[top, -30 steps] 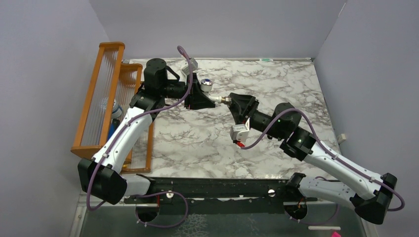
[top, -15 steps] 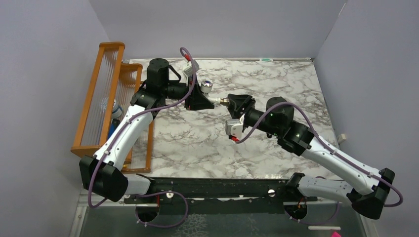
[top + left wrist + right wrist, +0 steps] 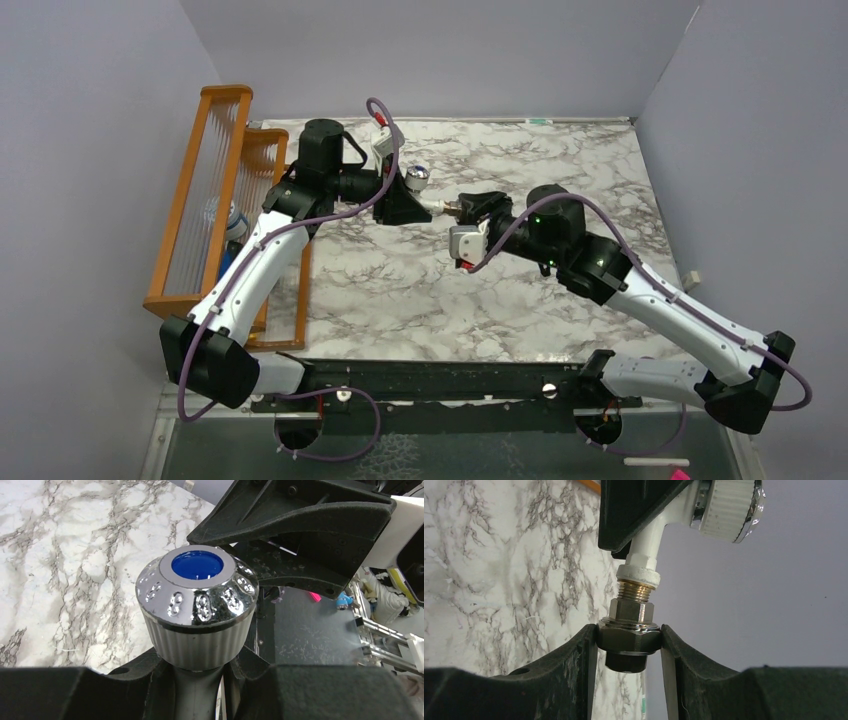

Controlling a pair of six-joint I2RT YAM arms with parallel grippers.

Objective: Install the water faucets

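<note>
A white water faucet with a round silvery knob and blue centre dot hangs above the marble table, back of centre. My left gripper is shut on its white body just under the knob. Its brass thread carries a grey hex nut-like fitting. My right gripper is shut on that fitting's wide hex, one finger on each flat. In the top view the right gripper meets the faucet's end from the right.
A wooden slatted rack stands along the table's left edge, with a blue and white item inside. The marble tabletop spreads below both arms. A black rail runs along the near edge. Grey walls close in on three sides.
The right wrist has rolled around the fitting, swinging its white camera box leftward, and its elbow has shifted up and left. The left arm and faucet have barely moved.
</note>
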